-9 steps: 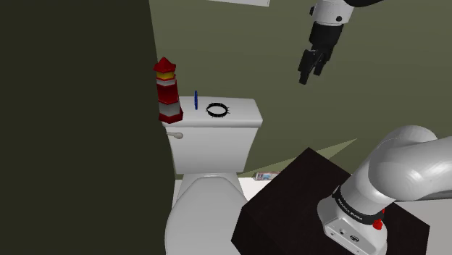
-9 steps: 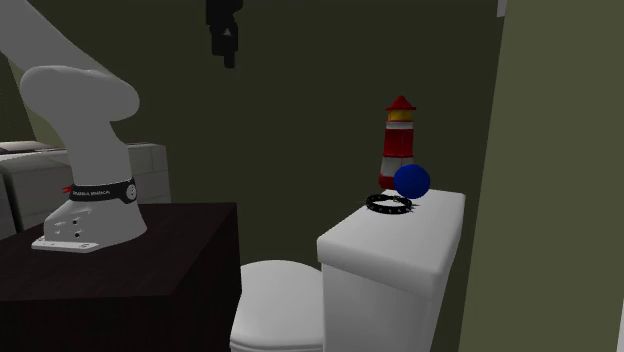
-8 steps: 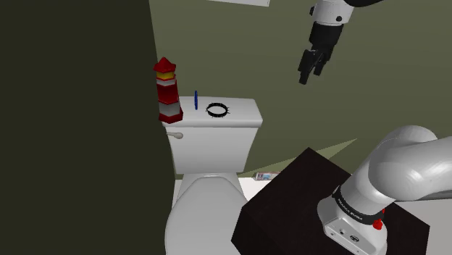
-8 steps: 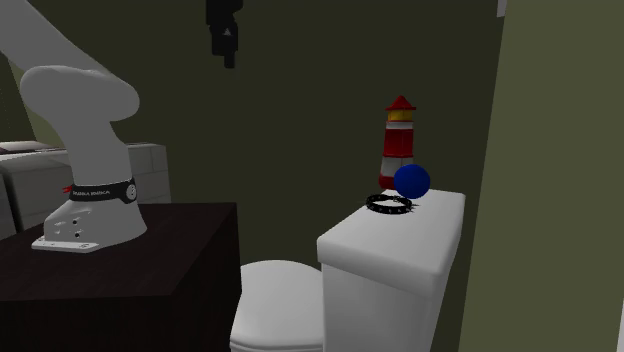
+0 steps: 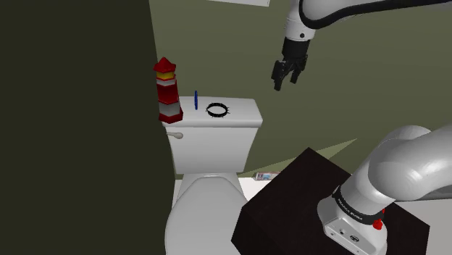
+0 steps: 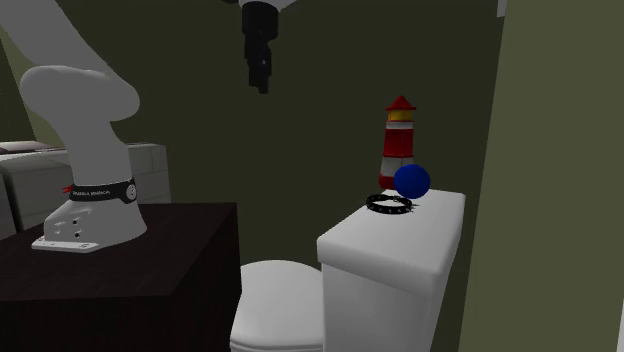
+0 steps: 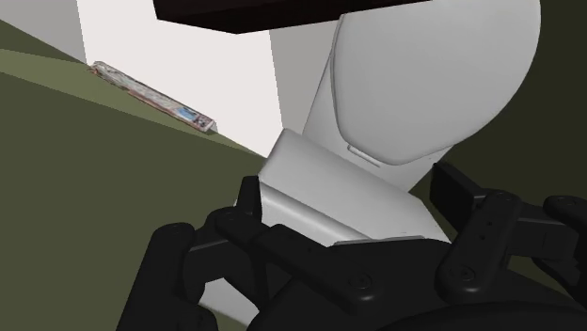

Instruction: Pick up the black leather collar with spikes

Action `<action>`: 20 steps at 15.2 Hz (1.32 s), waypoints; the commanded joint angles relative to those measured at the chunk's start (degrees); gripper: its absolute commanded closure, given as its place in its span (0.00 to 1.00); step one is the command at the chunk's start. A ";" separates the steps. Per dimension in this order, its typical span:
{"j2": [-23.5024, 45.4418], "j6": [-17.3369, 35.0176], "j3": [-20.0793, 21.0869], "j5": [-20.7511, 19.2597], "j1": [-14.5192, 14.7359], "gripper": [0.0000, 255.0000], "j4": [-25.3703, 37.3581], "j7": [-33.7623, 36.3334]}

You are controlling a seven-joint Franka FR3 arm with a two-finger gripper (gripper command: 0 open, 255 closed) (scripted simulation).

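The black spiked collar (image 5: pixel 217 110) lies flat as a small ring on the white toilet tank lid (image 5: pixel 243 118); in the second exterior view the collar (image 6: pixel 389 204) rests near the lid's (image 6: pixel 400 245) far end. My black gripper (image 5: pixel 283 77) hangs in the air, well above the collar and off toward the shoulder view's right, past the tank's edge. Its fingers stand apart with nothing between them. From the other side my gripper (image 6: pixel 260 82) shows high above the toilet bowl. In the wrist view my gripper (image 7: pixel 353 193) looks down on the toilet.
A red-and-white lighthouse figure (image 5: pixel 168 90) and a blue disc (image 5: pixel 195 100) stand on the lid beside the collar. A dark wall rises at the shoulder view's left. The white toilet bowl (image 5: pixel 206 210) and the dark stand (image 5: pixel 304 199) lie below. A small flat packet (image 5: pixel 266 175) lies on the floor.
The arm has swung toward the shoulder view's left and dropped a little, bringing the gripper closer to the tank. The collar has not moved.
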 commanded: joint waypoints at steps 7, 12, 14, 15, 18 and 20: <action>17.64 11.62 0.45 1.61 -0.28 0.00 6.03 5.45; 28.76 16.48 0.44 2.58 -0.41 0.00 12.33 8.28; 33.22 17.93 0.37 3.01 -0.45 0.00 15.36 9.30; 35.46 18.55 0.32 3.23 -0.48 0.00 16.99 9.78; 42.18 19.99 0.19 3.95 -0.60 0.00 22.32 11.13; 46.69 20.59 0.08 4.47 -0.71 0.00 26.27 11.97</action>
